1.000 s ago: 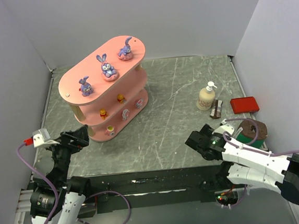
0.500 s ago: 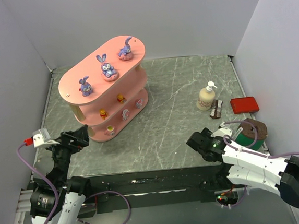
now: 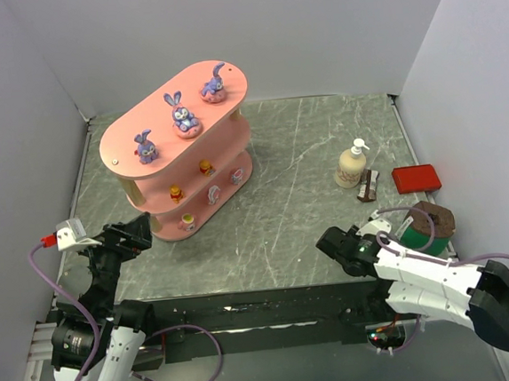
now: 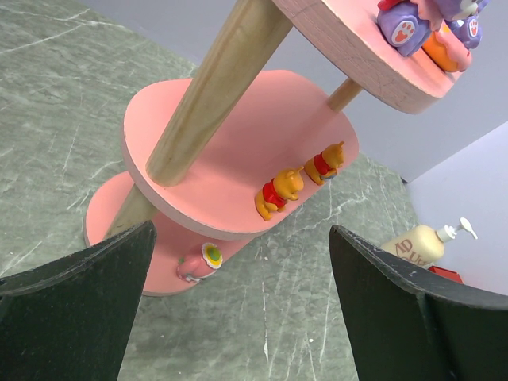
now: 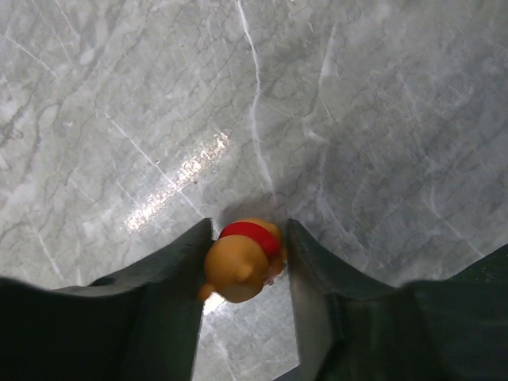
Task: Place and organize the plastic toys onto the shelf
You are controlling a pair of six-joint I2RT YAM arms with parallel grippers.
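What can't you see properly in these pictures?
- Right wrist view: whether the right gripper already squeezes the small orange bear toy in a red shirt between its fingers is unclear.
- Top view: that gripper hides the bear completely.
- Left wrist view: the upper edge cuts off the purple bunny toy on the salmon-pink three-tier shelf.
- Top view: the right arm partly hides a brown-and-green object.

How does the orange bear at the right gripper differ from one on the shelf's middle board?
The gripper bear is pinched between the right gripper's fingers; the shelf bear stands free. The first is low over the table; the second is raised on the shelf. Both are orange, red-shirted.
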